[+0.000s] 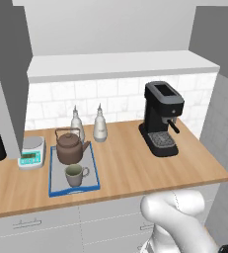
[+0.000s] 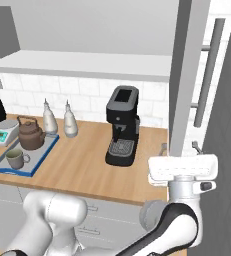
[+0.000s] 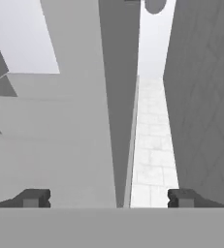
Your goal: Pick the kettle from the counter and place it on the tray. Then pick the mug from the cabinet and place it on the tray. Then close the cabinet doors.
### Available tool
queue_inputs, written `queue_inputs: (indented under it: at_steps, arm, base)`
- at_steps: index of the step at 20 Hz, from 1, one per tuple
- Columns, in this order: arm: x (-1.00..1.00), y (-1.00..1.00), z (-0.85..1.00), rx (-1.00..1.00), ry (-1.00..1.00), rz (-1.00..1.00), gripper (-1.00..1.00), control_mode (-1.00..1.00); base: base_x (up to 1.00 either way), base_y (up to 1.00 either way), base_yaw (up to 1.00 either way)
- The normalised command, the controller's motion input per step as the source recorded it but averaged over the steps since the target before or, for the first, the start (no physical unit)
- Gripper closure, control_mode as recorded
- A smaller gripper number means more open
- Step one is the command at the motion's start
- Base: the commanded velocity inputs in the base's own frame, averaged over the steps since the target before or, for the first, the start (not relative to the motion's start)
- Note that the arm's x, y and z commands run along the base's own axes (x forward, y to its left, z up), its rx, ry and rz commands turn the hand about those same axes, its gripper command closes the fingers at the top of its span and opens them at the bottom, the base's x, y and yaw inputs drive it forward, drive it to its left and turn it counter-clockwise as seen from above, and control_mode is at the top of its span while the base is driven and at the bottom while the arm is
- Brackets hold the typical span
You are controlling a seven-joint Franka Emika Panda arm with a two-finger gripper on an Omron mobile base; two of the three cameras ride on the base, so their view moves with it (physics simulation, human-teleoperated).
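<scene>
On the tray, toward the left end of the wooden table, sit both the kettle and the mug: the dark-brown kettle at the far end, the mug just in front of it, handle to the right. The tray's blue rim lies just beside a small white kitchen scale, whose greenish display is too small to read. Behind the tray two pale slim bottles stand side by side against the white tiled wall. Further right, well apart from the tray, a black coffee machine stands on the table; no lettering on it can be read.

In the right base view an open cabinet door is seen edge-on, with its slim metal bar handle on the right face. The hand points upward just below that door's lower edge. In the hand view its dark fingertips stand wide apart, with the door's edge running up between them and nothing clamped. At the left of the left base view another grey door panel hangs open above the scale.
</scene>
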Motion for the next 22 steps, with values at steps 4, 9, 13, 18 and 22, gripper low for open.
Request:
queue_inputs:
  at_steps: [4,9,13,18,22]
  arm:
    - [-0.01,-0.38,0.33,0.02,-0.05,0.0,-1.0,-1.0]
    - [0.0,0.08,0.57,-0.03,-0.09,0.05,-1.0,-1.0]
    - [0.0,0.5,0.49,-0.18,-0.05,0.16,-1.0,-1.0]
    - [0.0,0.73,0.38,-0.27,-0.02,0.2,-1.0,-1.0]
    - [0.0,0.79,0.41,-0.27,-0.02,0.12,-1.0,-1.0]
  base:
    - [0.0,0.0,0.0]
    - [0.0,0.0,0.0]
    - [0.0,0.0,0.0]
    - [0.0,0.0,0.0]
    - [0.0,0.0,0.0]
